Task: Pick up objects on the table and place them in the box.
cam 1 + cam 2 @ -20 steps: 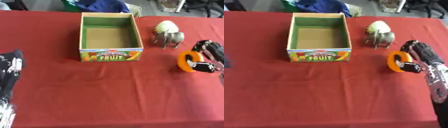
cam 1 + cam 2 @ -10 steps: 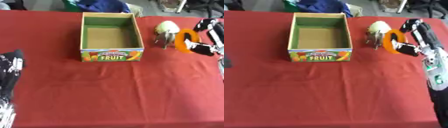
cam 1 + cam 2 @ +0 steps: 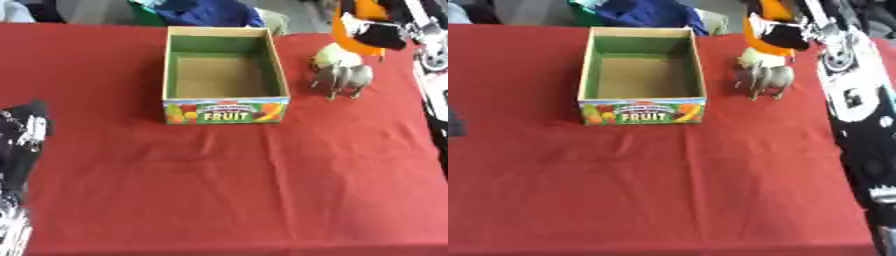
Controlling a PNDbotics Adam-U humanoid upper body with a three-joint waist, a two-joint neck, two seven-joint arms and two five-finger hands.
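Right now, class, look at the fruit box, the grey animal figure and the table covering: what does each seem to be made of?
The fruit box looks like printed cardboard: thin tan walls, matte brown floor. The grey animal figure seems to be moulded plastic, with a dull finish and stiff legs. The table covering looks like red cloth, matte and faintly creased.

Red-clothed table [image 3: 219, 190], open FRUIT box [image 3: 226, 111] at centre back, grey animal figure [image 3: 344, 79] and pale round object [image 3: 335, 54] beside it
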